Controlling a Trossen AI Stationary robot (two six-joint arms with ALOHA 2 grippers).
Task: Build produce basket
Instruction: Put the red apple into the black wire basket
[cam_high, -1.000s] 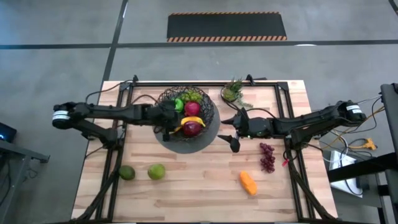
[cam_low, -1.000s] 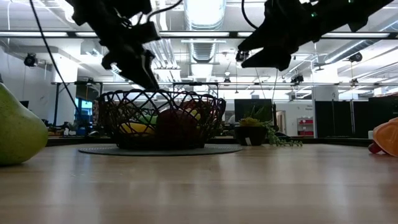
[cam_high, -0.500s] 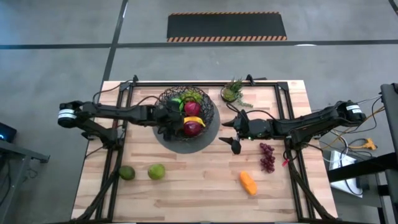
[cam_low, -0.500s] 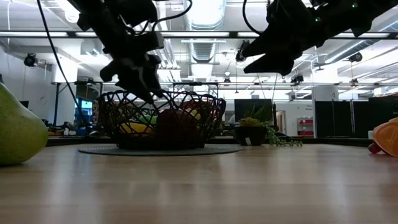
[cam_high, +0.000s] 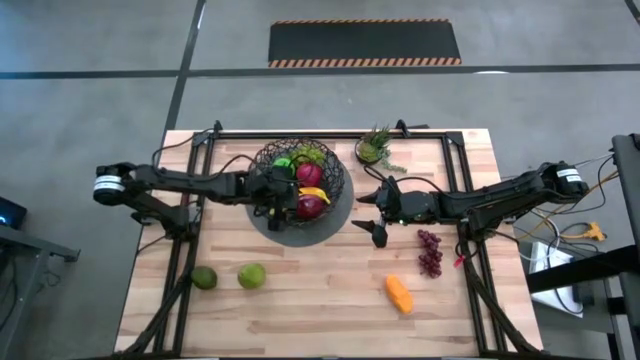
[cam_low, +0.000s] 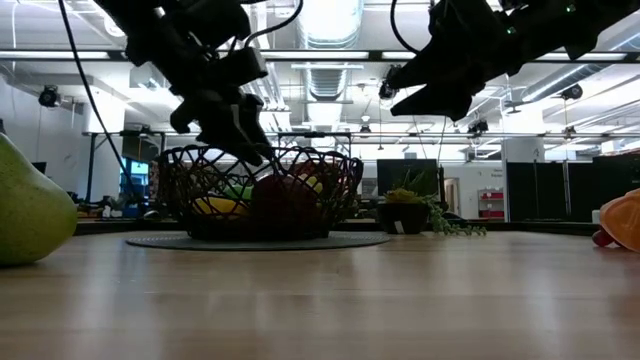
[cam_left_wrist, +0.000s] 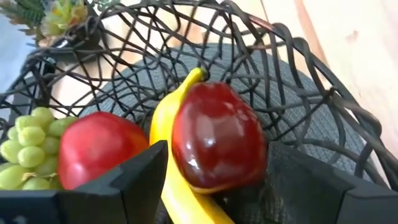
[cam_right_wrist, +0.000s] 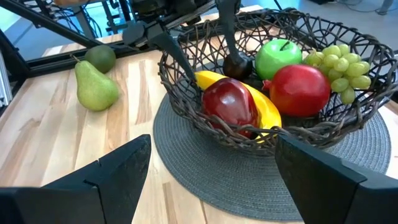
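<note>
The light wooden table (cam_high: 330, 290) is carrying everything, and the black wire-mesh basket (cam_high: 338, 178) is sitting on its grey round mat toward the far middle. Inside it are lying a yellow banana (cam_right_wrist: 261, 102), a dark red apple (cam_left_wrist: 217, 143), a brighter red apple (cam_right_wrist: 300, 89), a green apple (cam_right_wrist: 277, 57) and green grapes (cam_right_wrist: 342, 65). Still waiting outside are the purple grapes (cam_high: 430, 253) and an orange piece (cam_high: 399, 294) on the right, and a pear (cam_right_wrist: 94, 86) and lime (cam_right_wrist: 101, 58) near the front left. A small potted plant (cam_high: 374, 148) is standing to the right of the basket.

The main risk, as I judge it, is the left arm lifting out carelessly: a finger could be catching the wire rim or nudging the dark apple, which is resting on the curved banana and could be rolling out of place. A snag might also be dragging the basket off its mat.

The left gripper (cam_high: 283, 203) is hanging inside the basket, its fingers spread apart on either side of the dark red apple, gripping nothing. The right gripper (cam_high: 371, 214) is hovering just right of the basket with fingers spread wide and empty.
</note>
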